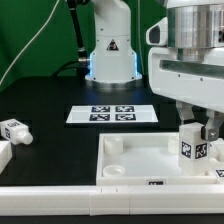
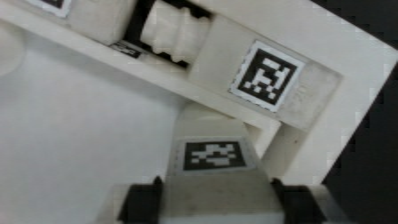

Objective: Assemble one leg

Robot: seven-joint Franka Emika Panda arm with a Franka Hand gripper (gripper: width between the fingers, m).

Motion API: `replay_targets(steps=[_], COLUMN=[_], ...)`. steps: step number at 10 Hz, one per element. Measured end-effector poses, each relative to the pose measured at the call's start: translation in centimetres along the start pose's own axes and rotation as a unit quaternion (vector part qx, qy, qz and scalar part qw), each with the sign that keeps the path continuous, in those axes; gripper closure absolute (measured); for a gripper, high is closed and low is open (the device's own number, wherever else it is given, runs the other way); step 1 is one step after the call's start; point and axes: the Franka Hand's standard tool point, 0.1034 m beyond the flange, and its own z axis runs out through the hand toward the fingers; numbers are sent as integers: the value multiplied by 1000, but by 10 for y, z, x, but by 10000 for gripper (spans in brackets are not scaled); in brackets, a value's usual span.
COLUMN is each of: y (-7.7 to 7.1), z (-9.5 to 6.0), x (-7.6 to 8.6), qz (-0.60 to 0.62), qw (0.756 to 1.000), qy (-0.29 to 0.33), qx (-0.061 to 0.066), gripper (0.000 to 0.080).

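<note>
My gripper (image 1: 197, 132) is shut on the leg (image 1: 192, 148), a short white post with a marker tag on its side. It holds the leg upright at the right end of the large white square panel (image 1: 135, 160), its lower end down at the panel near a corner. In the wrist view the leg (image 2: 217, 160) sits between the two dark fingers (image 2: 143, 200) of the gripper (image 2: 217, 197), beside the panel's tagged wall (image 2: 267, 75). A second leg (image 1: 14, 130) lies on the table at the exterior view's left.
The marker board (image 1: 112, 113) lies behind the panel, in front of the robot base (image 1: 110, 55). Another white part (image 1: 4, 155) sits at the left edge. A ribbed white part (image 2: 169, 35) lies beyond the panel's wall. A white bar (image 1: 90, 196) runs along the front.
</note>
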Motion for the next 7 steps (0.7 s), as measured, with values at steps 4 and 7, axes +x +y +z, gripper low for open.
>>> replay_targets(steps=[4,7], y=[0,-2], z=[0,-1], x=[1,0], qz=[-72,-251], qw=[997,968], qy=[-2,3], qx=[1,1], gripper=[165,151])
